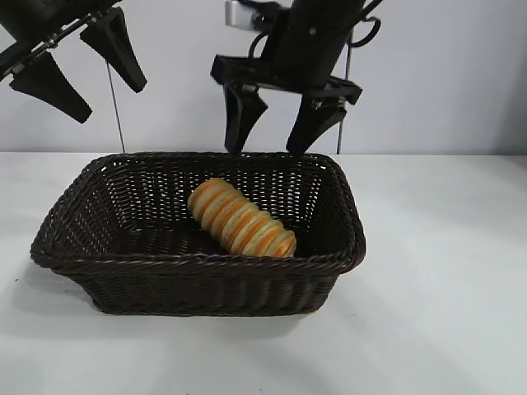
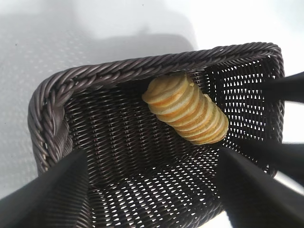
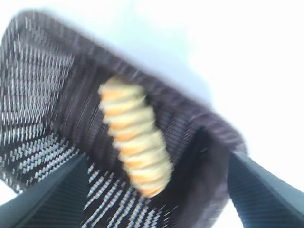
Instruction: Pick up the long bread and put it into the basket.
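Note:
The long bread (image 1: 241,218), golden with orange-brown stripes, lies on the floor of the dark brown wicker basket (image 1: 198,260), slanting toward its front right. It also shows in the left wrist view (image 2: 187,109) and the right wrist view (image 3: 135,137). My right gripper (image 1: 282,132) hangs open and empty above the basket's back rim, well above the bread. My left gripper (image 1: 86,70) is open and empty, raised at the upper left above the basket's back left corner. The basket rim shows in the left wrist view (image 2: 118,71) and the right wrist view (image 3: 180,107).
The basket stands on a white table (image 1: 445,288) in front of a pale wall. Bare table lies to the right of and in front of the basket.

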You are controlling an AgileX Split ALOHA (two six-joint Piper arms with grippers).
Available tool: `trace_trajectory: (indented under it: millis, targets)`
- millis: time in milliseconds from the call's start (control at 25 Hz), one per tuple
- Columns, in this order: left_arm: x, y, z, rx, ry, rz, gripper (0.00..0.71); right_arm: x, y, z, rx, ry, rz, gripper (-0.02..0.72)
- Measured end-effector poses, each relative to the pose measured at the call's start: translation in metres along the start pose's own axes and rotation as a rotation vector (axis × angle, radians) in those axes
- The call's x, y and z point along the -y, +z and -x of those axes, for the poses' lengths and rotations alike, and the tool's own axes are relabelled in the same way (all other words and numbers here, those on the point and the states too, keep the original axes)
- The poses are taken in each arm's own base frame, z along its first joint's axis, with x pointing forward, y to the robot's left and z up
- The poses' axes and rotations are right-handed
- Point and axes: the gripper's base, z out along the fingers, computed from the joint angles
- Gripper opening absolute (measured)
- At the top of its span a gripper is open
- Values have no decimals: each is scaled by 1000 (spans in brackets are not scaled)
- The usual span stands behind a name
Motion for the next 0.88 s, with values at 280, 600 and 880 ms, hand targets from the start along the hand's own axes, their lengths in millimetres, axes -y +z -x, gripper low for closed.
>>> trace_trajectory:
  millis: [280,600,880]
  targets:
    - [0,0,0,0,0,0,542,35,-15,2,35,65,-40,580]
    - [0,0,0,0,0,0,542,35,-13,2,31,68,-33,580]
    - [0,0,0,0,0,0,542,35,-13,2,30,69,-32,580]
